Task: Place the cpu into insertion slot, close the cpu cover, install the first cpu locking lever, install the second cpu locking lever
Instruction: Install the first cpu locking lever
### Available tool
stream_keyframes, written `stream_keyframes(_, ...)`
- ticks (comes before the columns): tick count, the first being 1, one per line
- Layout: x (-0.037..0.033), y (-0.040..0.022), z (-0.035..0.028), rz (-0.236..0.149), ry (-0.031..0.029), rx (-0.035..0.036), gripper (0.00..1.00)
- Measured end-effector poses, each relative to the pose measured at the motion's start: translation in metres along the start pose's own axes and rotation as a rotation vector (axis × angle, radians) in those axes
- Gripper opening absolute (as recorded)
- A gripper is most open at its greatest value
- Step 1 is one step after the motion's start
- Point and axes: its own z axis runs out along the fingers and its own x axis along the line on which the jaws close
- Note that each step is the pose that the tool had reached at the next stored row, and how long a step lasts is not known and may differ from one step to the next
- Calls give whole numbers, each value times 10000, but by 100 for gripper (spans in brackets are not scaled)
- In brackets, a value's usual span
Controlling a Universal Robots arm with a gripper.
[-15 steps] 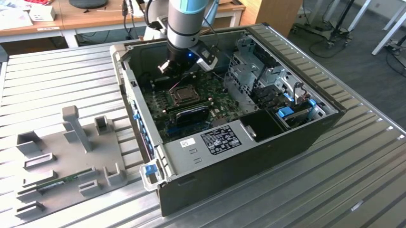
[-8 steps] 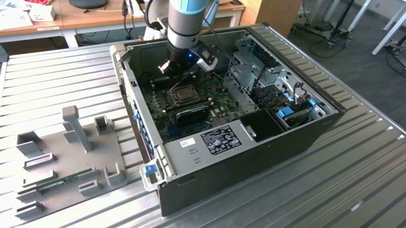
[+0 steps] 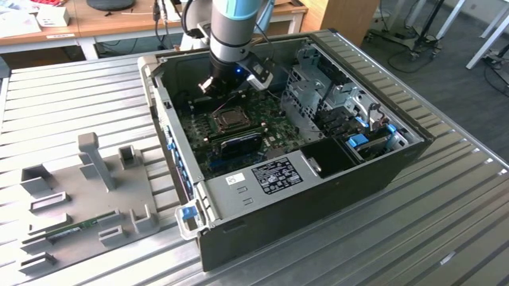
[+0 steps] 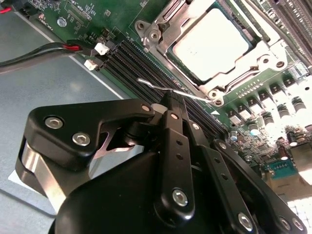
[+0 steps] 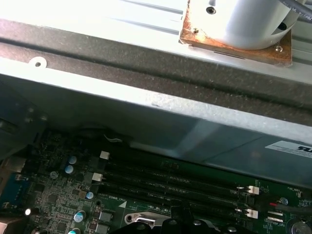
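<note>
The cpu shows its pale silver face, lying in the insertion slot on the green board. Over it lies the cpu cover, a silver frame, flat with the chip showing through its window. A thin wire locking lever sticks out from the socket's corner, raised off the board. My gripper is shut, its black fingertips right at this wire; whether they pinch it I cannot tell. In the exterior view the gripper hangs inside the open computer case, just behind the socket.
Long black memory slots run beside the socket, under the fingers. Red and black cables cross the case floor. A grey drive cage stands at the exterior view's right. The case wall is close by. A grey fixture lies outside.
</note>
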Motion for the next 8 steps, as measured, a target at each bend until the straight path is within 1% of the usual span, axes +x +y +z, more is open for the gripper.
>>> stream_keyframes(8,-2,-3,8,0,0,-1,10)
